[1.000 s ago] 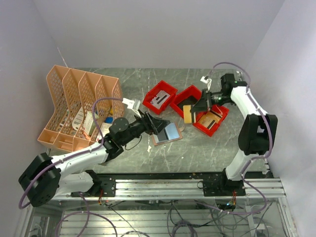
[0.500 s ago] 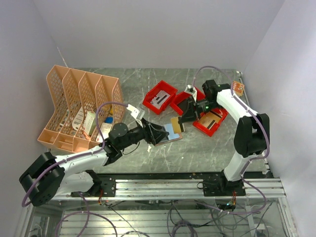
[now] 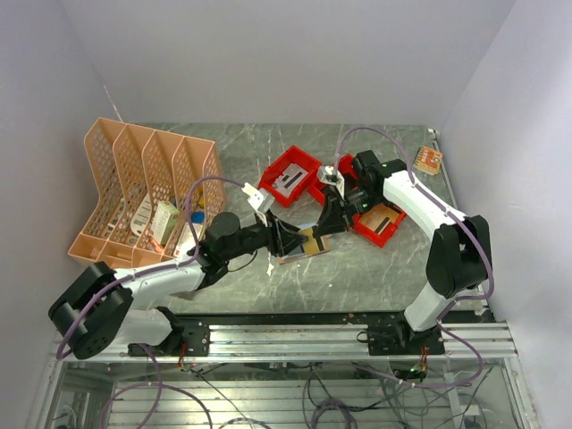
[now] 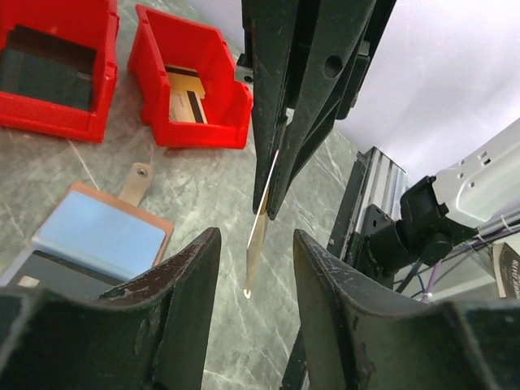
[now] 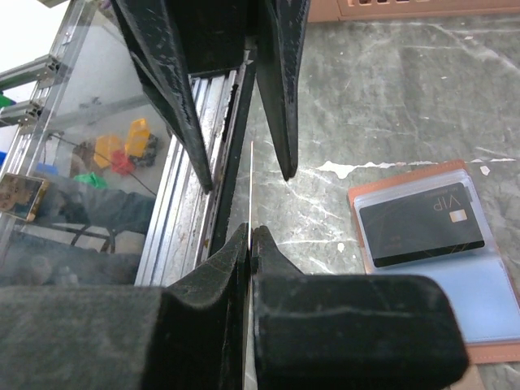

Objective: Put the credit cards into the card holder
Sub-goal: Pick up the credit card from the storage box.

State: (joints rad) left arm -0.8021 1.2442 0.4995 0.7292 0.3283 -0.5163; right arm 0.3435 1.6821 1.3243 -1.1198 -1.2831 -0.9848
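One wallet (image 5: 496,353), three red bins (image 3: 365,232); right pincer (image 5: 250,231), pinching one card (image 4: 253,268), has swung between the spread left pincer (image 4: 256,233).

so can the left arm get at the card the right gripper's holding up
Probably yes. The card, pinched edge-on in the shut right gripper, sits in the gap between the open fingers of the left gripper, with nothing between them and the card.
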